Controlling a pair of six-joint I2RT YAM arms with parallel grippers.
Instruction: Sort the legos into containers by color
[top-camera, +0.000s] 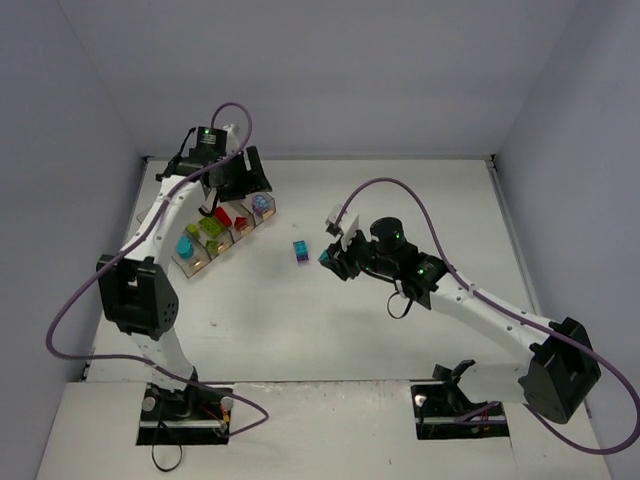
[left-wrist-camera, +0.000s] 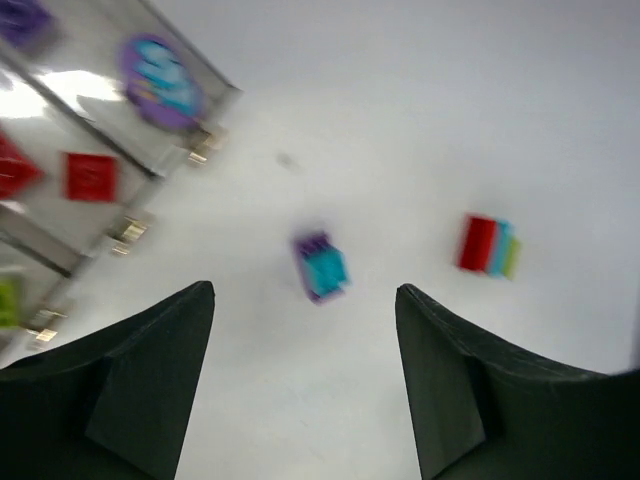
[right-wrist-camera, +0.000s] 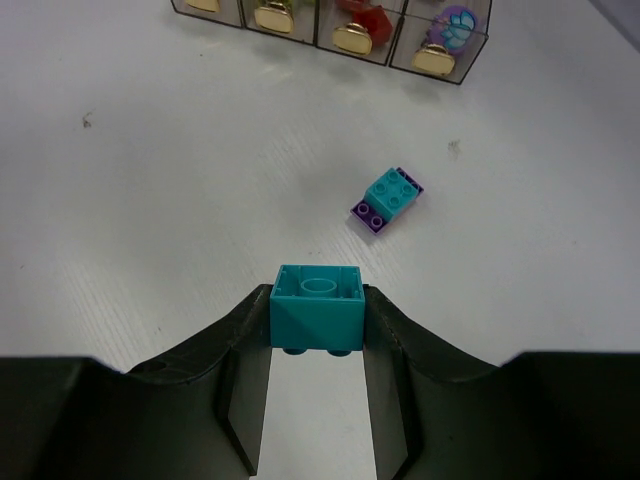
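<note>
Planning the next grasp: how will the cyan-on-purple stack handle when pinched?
Probably rigid and light: a small cyan brick pressed onto a purple brick. Flat sides, so unlikely to roll. Pinching only the top brick might split them.

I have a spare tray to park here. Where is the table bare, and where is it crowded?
The widest bare table is the near middle, this side of the cyan-on-purple stack. Another patch runs beyond the right gripper toward the far right corner. Crowded: far left, around the containers and the left gripper.
</note>
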